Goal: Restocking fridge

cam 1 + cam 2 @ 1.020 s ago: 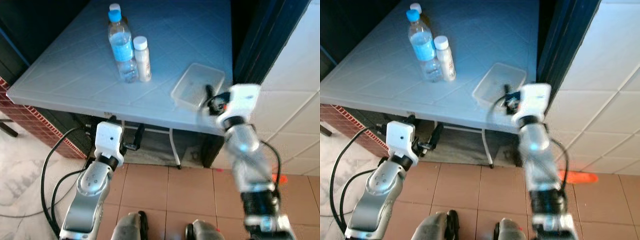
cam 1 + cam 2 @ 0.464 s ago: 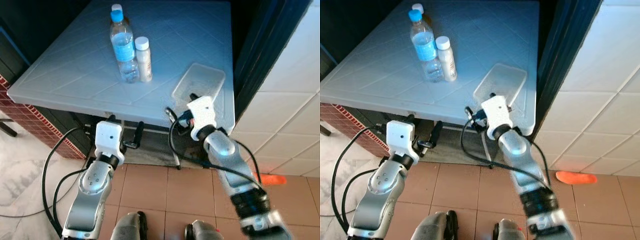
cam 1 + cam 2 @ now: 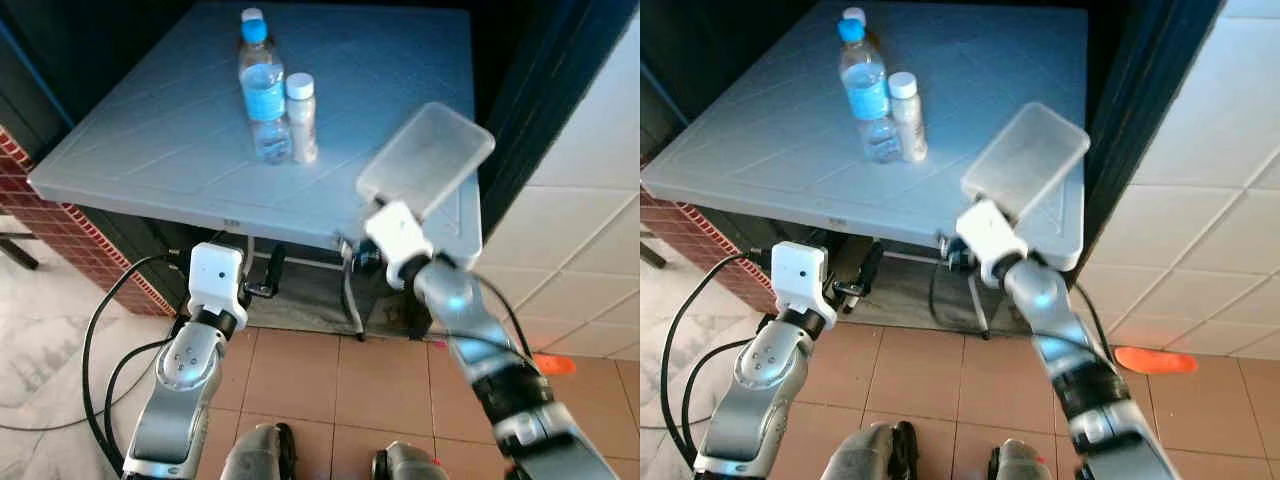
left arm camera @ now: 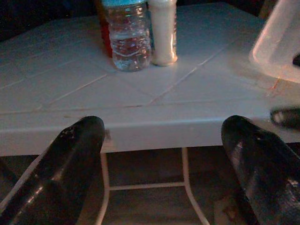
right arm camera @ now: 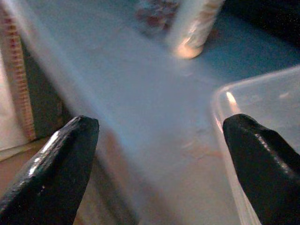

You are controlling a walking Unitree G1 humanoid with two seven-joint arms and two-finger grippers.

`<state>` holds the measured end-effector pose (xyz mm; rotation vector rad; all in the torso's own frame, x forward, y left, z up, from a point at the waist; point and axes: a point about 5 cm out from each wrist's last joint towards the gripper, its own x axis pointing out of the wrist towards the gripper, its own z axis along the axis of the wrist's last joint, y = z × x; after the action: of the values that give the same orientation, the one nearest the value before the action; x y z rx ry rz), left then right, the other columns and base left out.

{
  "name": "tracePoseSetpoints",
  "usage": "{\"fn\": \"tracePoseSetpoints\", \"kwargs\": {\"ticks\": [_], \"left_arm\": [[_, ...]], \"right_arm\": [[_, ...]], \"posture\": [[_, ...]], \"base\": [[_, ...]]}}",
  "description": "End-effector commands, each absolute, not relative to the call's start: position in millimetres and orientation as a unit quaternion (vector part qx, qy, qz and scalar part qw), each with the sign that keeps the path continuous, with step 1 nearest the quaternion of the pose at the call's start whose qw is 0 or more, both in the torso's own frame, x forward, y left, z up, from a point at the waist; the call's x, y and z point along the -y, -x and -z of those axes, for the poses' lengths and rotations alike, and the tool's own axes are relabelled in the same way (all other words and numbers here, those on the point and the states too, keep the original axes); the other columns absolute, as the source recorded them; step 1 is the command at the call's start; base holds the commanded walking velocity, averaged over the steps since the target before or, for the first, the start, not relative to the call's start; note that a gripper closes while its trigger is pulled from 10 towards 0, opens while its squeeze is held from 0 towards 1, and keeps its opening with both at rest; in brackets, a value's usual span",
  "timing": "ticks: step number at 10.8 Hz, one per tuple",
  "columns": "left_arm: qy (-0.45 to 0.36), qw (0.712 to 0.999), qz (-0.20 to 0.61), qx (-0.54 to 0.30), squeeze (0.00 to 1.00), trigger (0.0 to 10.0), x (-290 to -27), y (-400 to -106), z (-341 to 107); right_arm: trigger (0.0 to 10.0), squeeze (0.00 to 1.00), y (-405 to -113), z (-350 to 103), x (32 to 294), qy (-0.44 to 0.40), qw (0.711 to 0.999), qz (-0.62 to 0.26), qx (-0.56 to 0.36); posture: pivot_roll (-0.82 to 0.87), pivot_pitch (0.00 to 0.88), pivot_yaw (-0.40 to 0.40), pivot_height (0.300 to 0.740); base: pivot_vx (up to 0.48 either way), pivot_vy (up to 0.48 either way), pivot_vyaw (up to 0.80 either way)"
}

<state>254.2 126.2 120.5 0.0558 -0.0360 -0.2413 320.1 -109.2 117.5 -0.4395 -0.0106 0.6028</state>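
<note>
- So the thing to grab here looks like the clear plastic container (image 3: 425,158), sitting empty near the front right corner of the white table (image 3: 150,150). In the right wrist view its rounded rim (image 5: 225,101) is just beside one finger, between the two.
- My guess on handling: thin see-through plastic, super light, a bit flexy and slick. It'll probably skid across the tabletop if nudged, and the wall will bend if squeezed hard. Best bet is pinching the near rim, one finger inside and one outside, close to a corner where it's stiffer.
- The right gripper (image 5: 154,154) is up at the table edge in front of the container, fingers spread wide with nothing in them.
- Further back on the table there's a water bottle (image 3: 265,95) with a blue cap, a small white bottle (image 3: 302,118) right beside it, and another capped bottle (image 3: 251,16) tucked behind those two. All well apart from the container.
- The left gripper (image 4: 164,159) hangs by the table's front edge, fingers apart too and empty. It's pointed at the bottles but not near them.
- Tiled floor (image 3: 300,370) underneath, white tiled wall (image 3: 590,200) off to the right.
</note>
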Motion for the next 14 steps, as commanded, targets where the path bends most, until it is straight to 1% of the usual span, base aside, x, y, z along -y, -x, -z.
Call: {"fn": "tracePoseSetpoints", "kwargs": {"ticks": [1,3,4,6,9,10,11,12,13,14], "left_arm": [[-0.036,0.993,0.116,0.01,0.0,10.0,-129,-252,-117],[-0.036,0.992,0.117,0.01,0.0,10.0,-129,-252,-118],[-0.036,0.992,0.118,0.011,0.0,10.0,-129,-253,-118],[-0.037,0.992,0.118,0.012,0.0,10.0,-130,-254,-119],[-0.036,0.992,0.12,0.012,0.0,10.0,-129,-255,-119],[-0.036,0.992,0.121,0.013,0.0,10.0,-129,-256,-119],[-0.036,0.992,0.122,0.013,0.0,10.0,-129,-256,-119],[-0.035,0.992,0.123,0.014,0.0,10.0,-128,-258,-119],[-0.034,0.992,0.123,0.014,0.0,10.0,-128,-259,-120],[-0.033,0.992,0.123,0.015,0.0,10.0,-128,-260,-120]], "right_arm": [[10.0,0.63,-316,-117,108,0.223,0.926,-0.305,0.009],[10.0,0.59,-307,-113,119,0.222,0.928,-0.3,0.008],[10.0,0.55,-307,-118,128,0.227,0.933,-0.278,0.019],[10.0,0.54,-314,-140,151,0.227,0.945,-0.225,0.06],[10.0,0.53,-317,-163,165,0.235,0.946,-0.195,0.106],[10.0,0.53,-317,-169,167,0.209,0.953,-0.182,0.12],[10.0,0.52,-316,-177,165,0.111,0.975,-0.139,0.134],[10.0,0.27,-311,-175,153,-0.075,0.985,-0.095,0.126],[10.0,0.0,-305,-169,142,-0.092,0.984,-0.103,0.116],[10.0,0.0,-293,-162,130,-0.11,0.981,-0.113,0.113]], "posture": [[-0.02,0.121,0.069,0.74],[-0.03,0.125,0.076,0.74],[-0.03,0.123,0.077,0.74],[-0.03,0.123,0.079,0.74],[-0.03,0.119,0.083,0.74],[-0.04,0.117,0.084,0.74],[-0.04,0.117,0.084,0.74],[-0.05,0.111,0.084,0.74],[-0.05,0.111,0.084,0.74],[-0.04,0.104,0.083,0.74]], "base": [[0.0,0.0,0.0],[0.0,0.0,0.0],[0.0,0.0,0.0],[0.0,0.0,0.0],[0.0,0.0,0.0],[0.0,0.0,0.0],[0.0,0.0,0.0],[0.0,0.0,0.0],[0.0,0.0,0.0],[0.0,0.0,0.0]]}}
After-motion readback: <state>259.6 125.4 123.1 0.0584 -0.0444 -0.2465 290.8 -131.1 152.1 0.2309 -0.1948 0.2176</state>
